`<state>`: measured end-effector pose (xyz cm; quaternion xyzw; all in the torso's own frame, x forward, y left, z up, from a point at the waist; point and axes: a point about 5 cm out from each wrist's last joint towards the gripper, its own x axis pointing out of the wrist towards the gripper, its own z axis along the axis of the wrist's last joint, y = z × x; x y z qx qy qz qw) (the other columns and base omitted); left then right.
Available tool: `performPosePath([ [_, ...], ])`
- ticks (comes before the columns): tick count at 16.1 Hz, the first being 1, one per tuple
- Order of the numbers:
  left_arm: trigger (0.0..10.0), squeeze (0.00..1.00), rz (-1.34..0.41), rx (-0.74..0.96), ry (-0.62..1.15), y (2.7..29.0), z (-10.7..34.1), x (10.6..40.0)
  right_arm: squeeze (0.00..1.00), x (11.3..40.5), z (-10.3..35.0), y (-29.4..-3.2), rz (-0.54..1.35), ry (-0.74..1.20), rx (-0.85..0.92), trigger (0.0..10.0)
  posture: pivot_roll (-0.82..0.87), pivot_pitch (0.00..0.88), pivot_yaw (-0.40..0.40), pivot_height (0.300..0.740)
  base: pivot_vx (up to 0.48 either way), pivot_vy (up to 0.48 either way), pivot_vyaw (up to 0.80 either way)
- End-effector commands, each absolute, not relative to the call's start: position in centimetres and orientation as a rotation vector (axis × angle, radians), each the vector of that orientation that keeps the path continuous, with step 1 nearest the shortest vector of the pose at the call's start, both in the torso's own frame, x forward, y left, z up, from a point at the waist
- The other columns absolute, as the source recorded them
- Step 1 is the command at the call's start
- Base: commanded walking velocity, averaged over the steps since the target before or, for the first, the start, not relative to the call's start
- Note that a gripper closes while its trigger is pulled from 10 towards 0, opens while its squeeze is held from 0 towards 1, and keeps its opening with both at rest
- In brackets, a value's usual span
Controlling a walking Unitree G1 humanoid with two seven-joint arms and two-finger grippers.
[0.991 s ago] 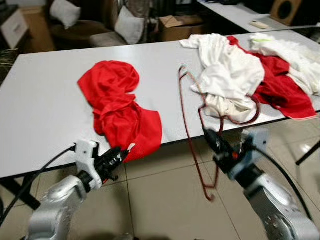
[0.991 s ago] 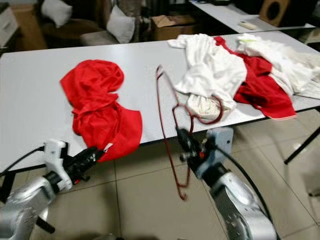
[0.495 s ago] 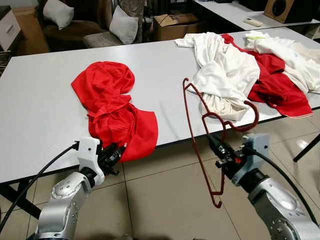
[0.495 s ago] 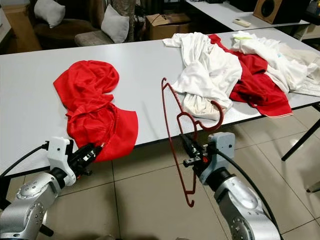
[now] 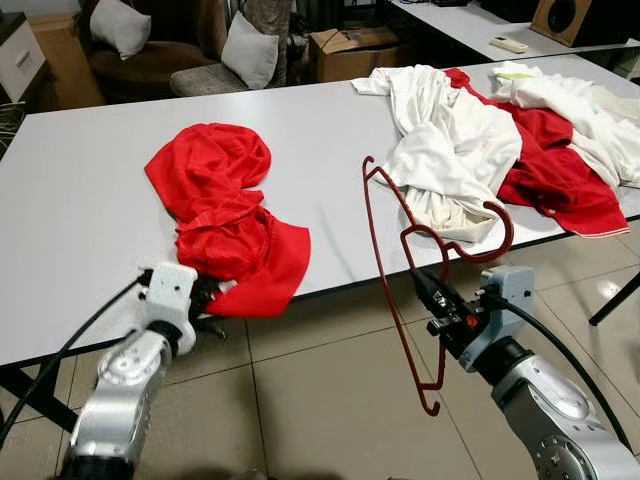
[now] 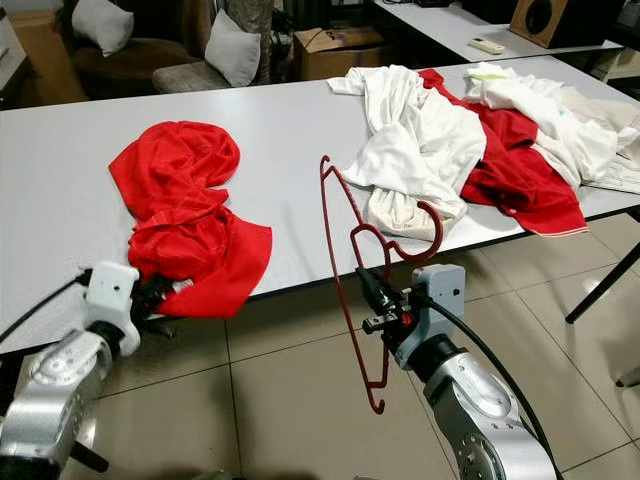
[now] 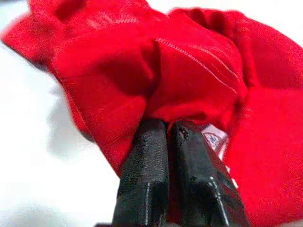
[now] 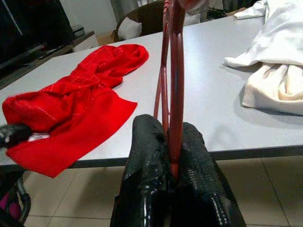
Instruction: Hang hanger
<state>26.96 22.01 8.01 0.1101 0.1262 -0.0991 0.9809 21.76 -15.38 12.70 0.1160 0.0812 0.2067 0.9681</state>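
Left eye view: the right hand (image 5: 432, 296) grips a thin red wire hanger (image 5: 400, 290) off the smooth grey counter (image 5: 80, 200) edge, its hook curling toward a heap of white and red clothes (image 5: 500, 140). The left hand (image 5: 207, 300) is half buried in a crumpled red shirt (image 5: 225, 235).

Left wrist view: black ribbed fingers (image 7: 147, 184) are pinched on the shirt's hem; a label peeks out.

Right wrist view: textured fingers (image 8: 147, 165) are clamped on the hanger's wires, whose top is cut off.
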Motion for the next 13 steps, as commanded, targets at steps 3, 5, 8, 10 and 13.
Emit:
performPosePath([
  [3,0.0,0.0,-0.213,0.441,0.228,23.6,10.0,27.8,0.0,21.7,12.4,-15.7,0.396,0.192,0.217,10.0,-0.16,0.0,0.051,0.74,0.0,0.0,0.0],
  [5,0.0,0.0,-0.195,0.544,0.178,25.0,12.0,28.6,0.0,21.7,12.3,-15.7,0.393,0.197,0.218,10.0,-0.16,0.0,0.053,0.74,0.0,0.0,0.0],
  [8,0.0,0.0,-0.176,0.735,0.031,26.8,17.1,30.3,0.0,22.0,12.4,-15.5,0.388,0.186,0.235,10.0,-0.14,0.0,0.063,0.74,0.0,0.0,0.0],
  [10,0.0,0.0,-0.187,0.809,-0.05,26.9,19.5,30.9,0.0,22.1,12.3,-15.3,0.386,0.181,0.244,10.0,-0.13,0.0,0.072,0.74,0.0,0.0,0.0],
  [13,0.0,0.0,-0.227,0.951,-0.229,25.8,24.0,31.6,0.0,22.7,12.3,-15.0,0.379,0.16,0.276,10.0,-0.1,0.0,0.086,0.74,0.0,0.0,0.0],
])
